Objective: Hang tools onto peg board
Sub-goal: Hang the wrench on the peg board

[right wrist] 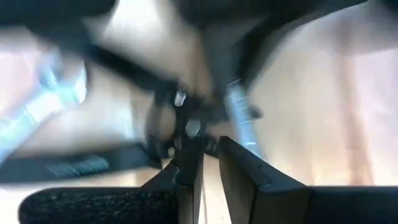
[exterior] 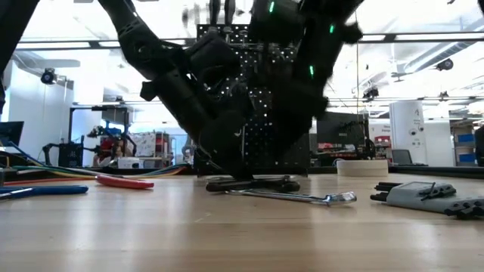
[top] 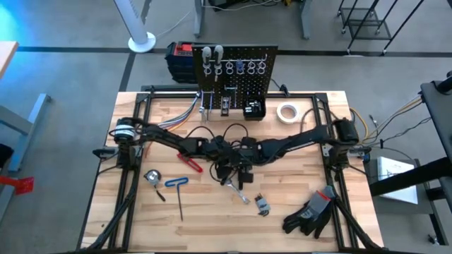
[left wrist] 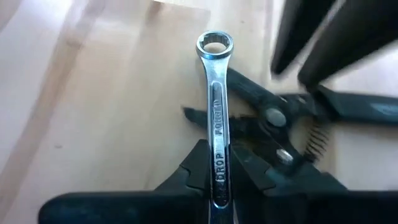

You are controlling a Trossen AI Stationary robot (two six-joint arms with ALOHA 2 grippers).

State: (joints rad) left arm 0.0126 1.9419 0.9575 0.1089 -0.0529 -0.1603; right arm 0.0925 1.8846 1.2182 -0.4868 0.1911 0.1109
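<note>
Lying mid-table, well short of the far peg board, the silver wrench runs lengthwise through the left gripper, clamped on its shank, while the right gripper hovers over the black pliers crossing beneath.

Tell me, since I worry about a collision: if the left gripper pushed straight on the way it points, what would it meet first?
Likely the black pliers, lying just past the left gripper, which is shut on the silver wrench. The right gripper hovers just beyond; depth is unclear.
</note>
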